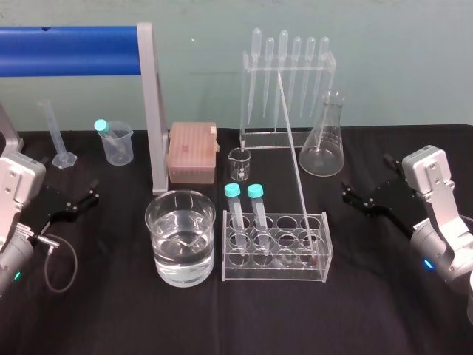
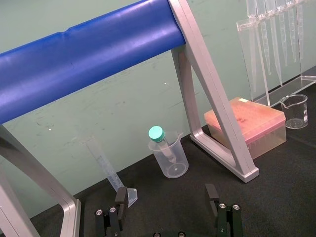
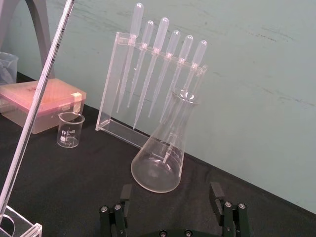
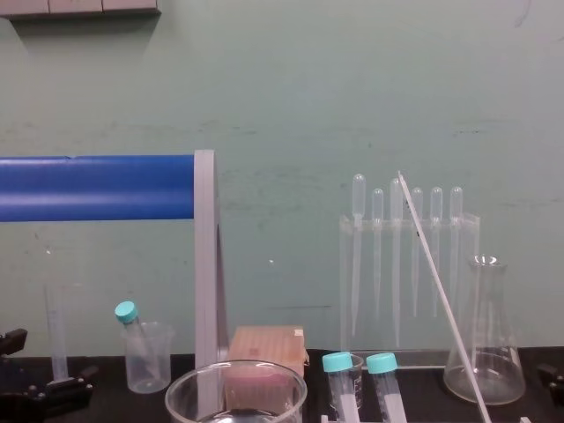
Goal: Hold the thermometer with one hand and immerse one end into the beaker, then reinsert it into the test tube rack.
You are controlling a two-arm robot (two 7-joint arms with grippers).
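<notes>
The long, thin whitish glass thermometer (image 1: 295, 166) leans in the clear acrylic test tube rack (image 1: 273, 275), red tip down in a right-hand cell (the right wrist view adds dark scale marks). The rack stands just beside the wide water-filled glass beaker (image 1: 159, 229). Left pincer (image 1: 92, 192) and right pincer (image 1: 347, 194) sit released at either side of the black table (image 1: 111, 310).

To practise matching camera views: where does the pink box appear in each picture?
Head view: pink box behind the large beaker, centre-left.
Left wrist view: box beside the grey frame's foot.
Right wrist view: box behind the small beaker.
Chest view: box low centre, behind the large beaker's rim.
Shared landmark: pipette rack, in all four.
</notes>
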